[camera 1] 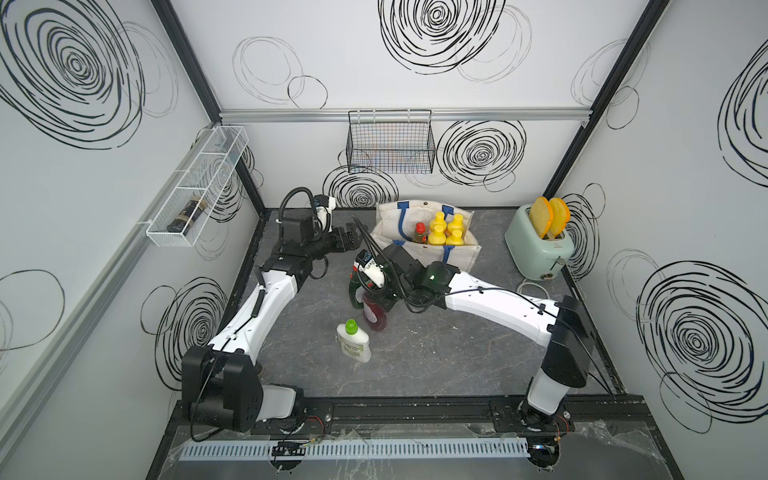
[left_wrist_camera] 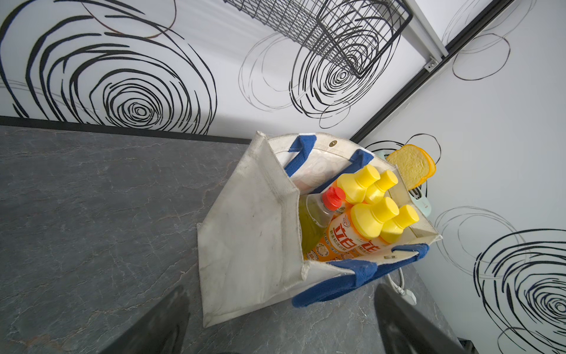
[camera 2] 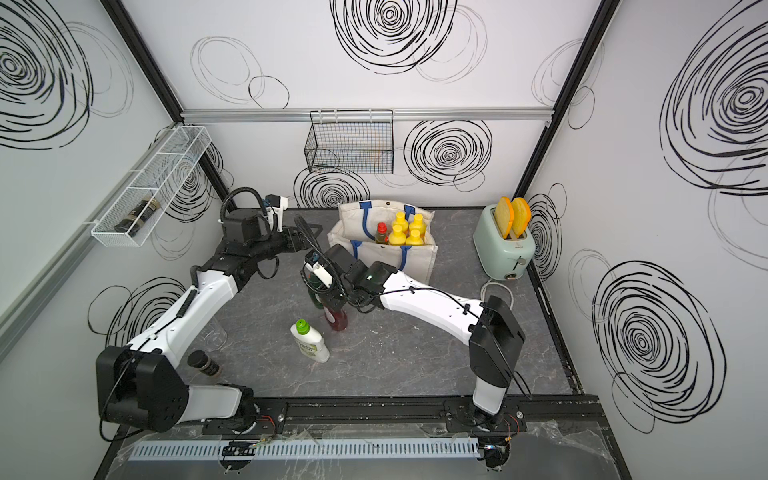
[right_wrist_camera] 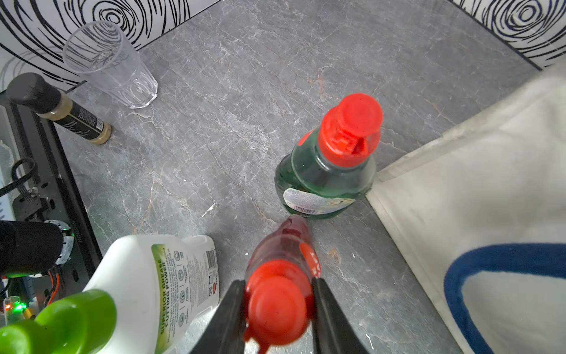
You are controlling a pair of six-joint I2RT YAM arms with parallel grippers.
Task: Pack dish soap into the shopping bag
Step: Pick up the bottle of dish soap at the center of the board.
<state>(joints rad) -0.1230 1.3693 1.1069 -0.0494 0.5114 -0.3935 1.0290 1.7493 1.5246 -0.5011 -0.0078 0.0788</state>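
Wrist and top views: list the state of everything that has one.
shopping bag, open, upright, five bottles inside
red bottle, upright, cap gripped
dark green bottle, upright, cap on
white bottle, upright, capped
left gripper, open, empty
right gripper, shut on red bottle
toaster, holding two bread slices

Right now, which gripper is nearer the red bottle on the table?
Right. The right gripper is over the red bottle, its fingers clasping the cap on both sides. The left gripper hangs open beside the shopping bag, well apart from the bottle.
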